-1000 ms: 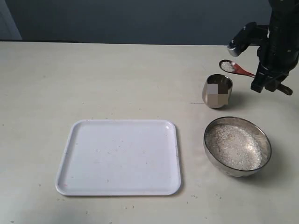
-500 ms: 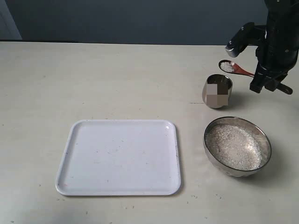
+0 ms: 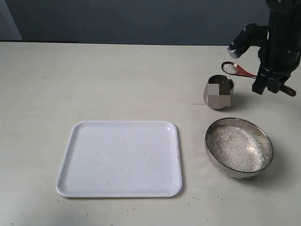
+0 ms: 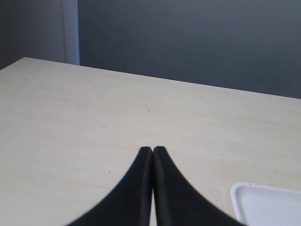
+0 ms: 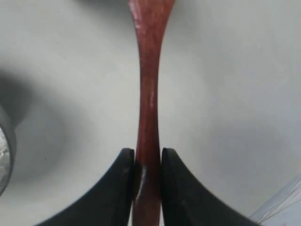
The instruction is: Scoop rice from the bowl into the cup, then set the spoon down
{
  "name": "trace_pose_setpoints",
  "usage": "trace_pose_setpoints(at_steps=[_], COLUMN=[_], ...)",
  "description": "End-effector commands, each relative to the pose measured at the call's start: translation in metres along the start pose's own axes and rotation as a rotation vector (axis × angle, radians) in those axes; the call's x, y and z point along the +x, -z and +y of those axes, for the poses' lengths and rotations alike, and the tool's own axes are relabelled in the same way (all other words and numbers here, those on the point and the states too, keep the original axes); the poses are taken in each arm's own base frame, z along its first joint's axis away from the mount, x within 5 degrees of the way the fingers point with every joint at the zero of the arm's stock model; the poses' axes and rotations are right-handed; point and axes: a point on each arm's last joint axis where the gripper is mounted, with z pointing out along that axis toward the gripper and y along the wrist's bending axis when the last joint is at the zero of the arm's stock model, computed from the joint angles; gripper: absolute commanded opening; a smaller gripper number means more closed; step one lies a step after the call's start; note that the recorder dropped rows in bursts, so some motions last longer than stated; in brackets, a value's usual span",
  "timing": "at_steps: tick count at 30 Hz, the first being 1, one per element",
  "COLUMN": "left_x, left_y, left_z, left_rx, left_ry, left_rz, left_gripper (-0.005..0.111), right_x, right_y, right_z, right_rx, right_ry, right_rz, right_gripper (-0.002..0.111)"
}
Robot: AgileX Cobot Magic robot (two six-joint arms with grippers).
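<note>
Pale bench: left and far stretch open. Flat white rectangular tray fills near middle, low. Right side crowded: small silver metal tumbler and wide silver metal bowl, narrow gap between. Slim reddish-brown wooden spoon, clamped in right pincer, hangs above tumbler's far rim. Bowl mouth open from above.

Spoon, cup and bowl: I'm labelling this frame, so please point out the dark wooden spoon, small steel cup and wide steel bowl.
dark reddish-brown wooden spoon (image 3: 230,68), exterior view, rice-filled head.
small shiny steel cup (image 3: 219,93), exterior view, side wall.
wide shiny steel bowl (image 3: 225,170), exterior view, front outer wall.
</note>
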Motion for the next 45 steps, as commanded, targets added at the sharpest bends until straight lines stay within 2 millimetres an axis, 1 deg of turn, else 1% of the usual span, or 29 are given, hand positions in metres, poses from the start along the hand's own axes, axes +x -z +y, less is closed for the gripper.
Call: trace_pose_setpoints(at_steps=[1, 5, 10, 22, 36, 40, 45], left_x=[-0.002, -0.002, -0.002, -0.002, -0.002, -0.002, -0.002], left_y=[0.001, 0.001, 0.001, 0.001, 0.001, 0.001, 0.001], left_z=[-0.001, -0.001, -0.001, -0.001, -0.001, -0.001, -0.001], left_rx=[0.011, 0.011, 0.011, 0.011, 0.011, 0.011, 0.011], left_ry=[0.005, 0.005, 0.005, 0.005, 0.005, 0.005, 0.005], left_rz=[-0.018, -0.018, -0.018, -0.018, -0.018, -0.018, -0.018], left_gripper=[0.001, 0.001, 0.001, 0.001, 0.001, 0.001, 0.001], right_x=[0.0, -0.002, -0.005, -0.006, -0.008, -0.011, -0.01], right_y=[0.001, 0.002, 0.005, 0.006, 0.008, 0.01, 0.01], right_z=[-0.001, 0.002, 0.005, 0.008, 0.009, 0.013, 0.013], right_rx=[0.0, 0.008, 0.06, 0.051, 0.087, 0.094, 0.102], right_ry=[-0.008, 0.01, 0.015, -0.002, -0.017, -0.003, -0.01], right_rz=[-0.001, 0.006, 0.021, 0.028, 0.037, 0.037, 0.052], right_gripper=[-0.001, -0.001, -0.001, -0.001, -0.001, -0.001, -0.001])
